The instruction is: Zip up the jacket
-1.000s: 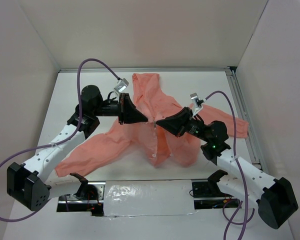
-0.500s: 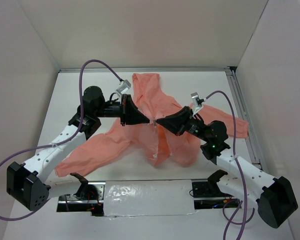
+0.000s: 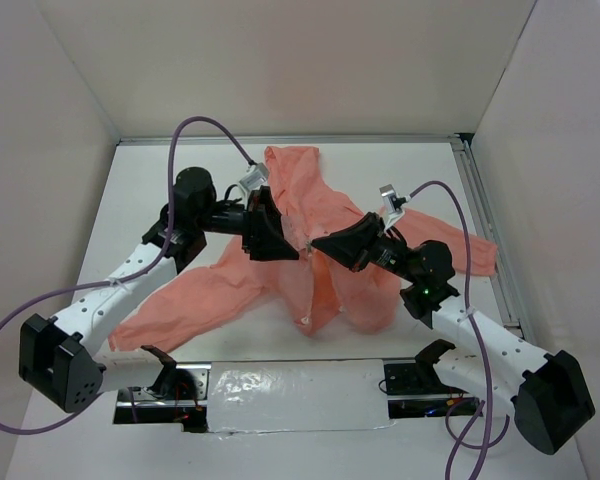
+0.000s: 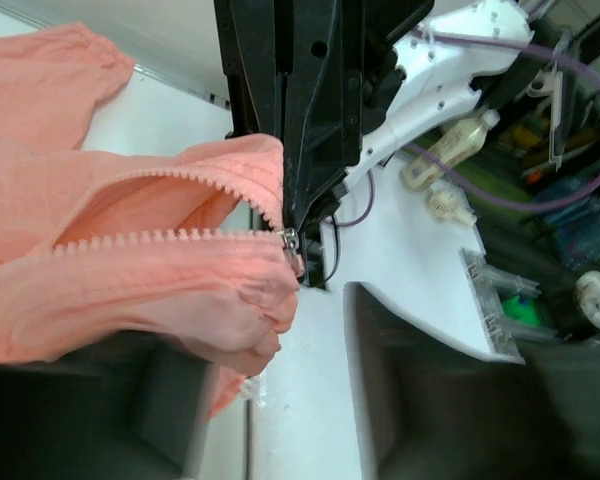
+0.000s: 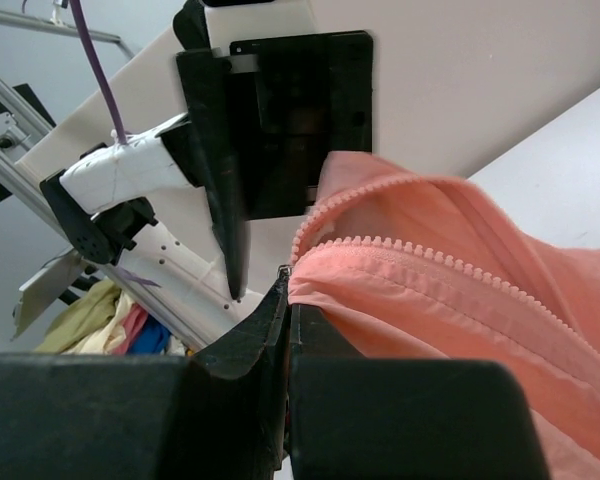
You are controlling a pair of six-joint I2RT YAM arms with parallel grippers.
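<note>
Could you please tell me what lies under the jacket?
Bare white table shows around the jacket; what lies beneath its bunched folds is covered and cannot be seen.

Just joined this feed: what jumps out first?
A salmon-pink jacket sprawls across the table, its front lifted where the left gripper and right gripper meet tip to tip. The right gripper pinches the fabric edge by the zipper slider; the teeth beyond it gape unzipped.

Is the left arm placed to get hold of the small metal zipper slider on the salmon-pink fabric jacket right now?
Probably yes. The left gripper is open, with the slider just ahead of it and nothing between. The right gripper, shut on the jacket right beside it, leaves little room.
</note>
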